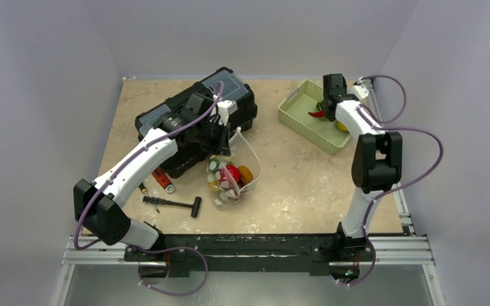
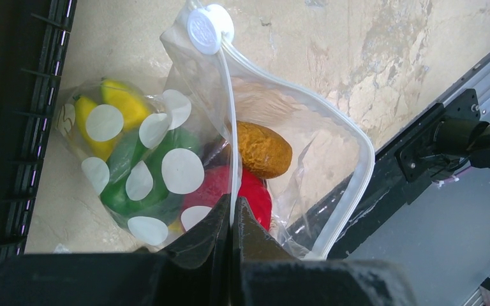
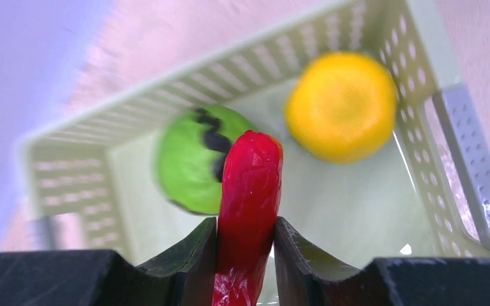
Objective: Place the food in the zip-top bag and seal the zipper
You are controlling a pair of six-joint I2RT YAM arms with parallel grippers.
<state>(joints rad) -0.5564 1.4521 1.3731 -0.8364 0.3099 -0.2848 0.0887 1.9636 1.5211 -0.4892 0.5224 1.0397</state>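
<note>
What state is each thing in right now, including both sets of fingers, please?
Zip-top bag: mouth open, partly filled with toy food.
Zipper: unsealed.
Left fingers: shut on the bag's rim.
Red chili pepper: clamped, over the basket.
Right fingers: shut on the pepper.
Pale green basket: holds a green toy and an orange fruit.
Black toolbox: lid closed.

- Back, left of centre: case [image 1: 198, 124].
- Back-right corner: basket [image 1: 305, 109], fruit [image 3: 341, 105] in it.
- Mid-desk, before the case: bag [image 1: 224, 190], food [image 2: 265, 150] in it.
- Left of bag, toward front edge: hammer [image 1: 173, 204].
</note>
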